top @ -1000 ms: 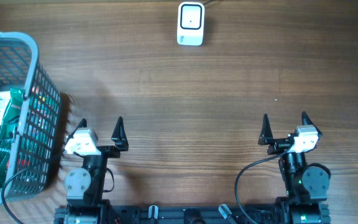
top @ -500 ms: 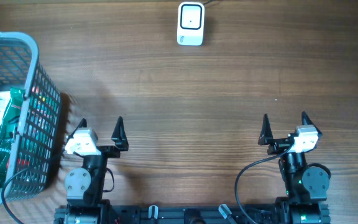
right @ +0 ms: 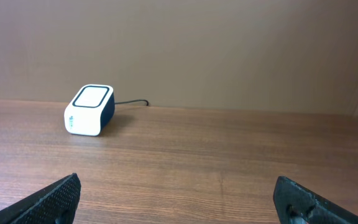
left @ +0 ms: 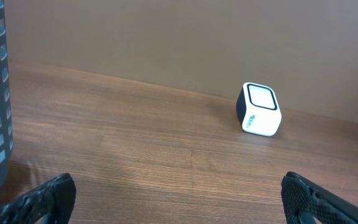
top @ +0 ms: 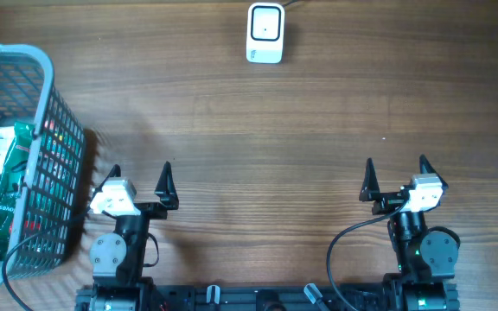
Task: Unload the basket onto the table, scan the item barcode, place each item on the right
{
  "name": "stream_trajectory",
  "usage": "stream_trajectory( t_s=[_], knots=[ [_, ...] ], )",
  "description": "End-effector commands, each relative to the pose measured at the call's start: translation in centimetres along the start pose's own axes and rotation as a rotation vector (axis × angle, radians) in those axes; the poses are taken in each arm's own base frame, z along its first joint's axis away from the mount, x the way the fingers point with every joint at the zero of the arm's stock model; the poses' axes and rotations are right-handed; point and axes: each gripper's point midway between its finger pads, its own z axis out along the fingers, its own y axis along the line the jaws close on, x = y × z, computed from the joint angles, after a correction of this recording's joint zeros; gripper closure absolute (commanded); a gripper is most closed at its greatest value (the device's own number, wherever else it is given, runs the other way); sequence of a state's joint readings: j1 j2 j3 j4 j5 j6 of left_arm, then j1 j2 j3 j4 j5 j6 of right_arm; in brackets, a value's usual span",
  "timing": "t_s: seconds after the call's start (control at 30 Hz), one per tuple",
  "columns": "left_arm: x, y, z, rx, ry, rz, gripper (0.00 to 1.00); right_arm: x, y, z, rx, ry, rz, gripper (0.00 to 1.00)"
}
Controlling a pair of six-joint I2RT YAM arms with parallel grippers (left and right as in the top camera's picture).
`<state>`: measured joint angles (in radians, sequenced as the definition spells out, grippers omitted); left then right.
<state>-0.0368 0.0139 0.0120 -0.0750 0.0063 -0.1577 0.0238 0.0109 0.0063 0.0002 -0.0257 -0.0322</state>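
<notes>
Both claws gape wide and empty: left gripper (top: 140, 169) and right gripper (top: 396, 162), well apart. Open table (top: 258, 147) stretches ahead to the scanner (top: 264, 33) at the far edge. The basket (top: 63, 147) stands just left of the left gripper, with green packets (top: 3, 177) inside.

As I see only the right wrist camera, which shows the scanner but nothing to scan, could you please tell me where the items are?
Observer: They sit in a grey mesh basket at the left side of the table, outside your view.
Operator: Thank you. What is inside it?
Observer: Green and white packets; their labels are too small to read.
Operator: Is the other arm holding one?
Observer: No. The left pincer is open and empty, close beside the basket.
</notes>
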Motion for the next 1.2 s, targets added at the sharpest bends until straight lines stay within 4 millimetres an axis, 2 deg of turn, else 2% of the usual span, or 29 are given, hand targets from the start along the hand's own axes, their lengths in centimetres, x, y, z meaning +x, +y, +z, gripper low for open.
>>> stream_trajectory(
  t_s=[0.0, 1.17],
  knots=[
    [0.15, -0.01, -0.01, 0.006, 0.0, 0.019, 0.0, -0.15, 0.3, -0.03, -0.016, -0.008, -0.014, 0.0],
    [0.01, 0.22, -0.01, -0.008, -0.007, 0.02, 0.0, -0.15, 0.3, -0.03, -0.016, -0.008, -0.013, 0.0]
  ],
)
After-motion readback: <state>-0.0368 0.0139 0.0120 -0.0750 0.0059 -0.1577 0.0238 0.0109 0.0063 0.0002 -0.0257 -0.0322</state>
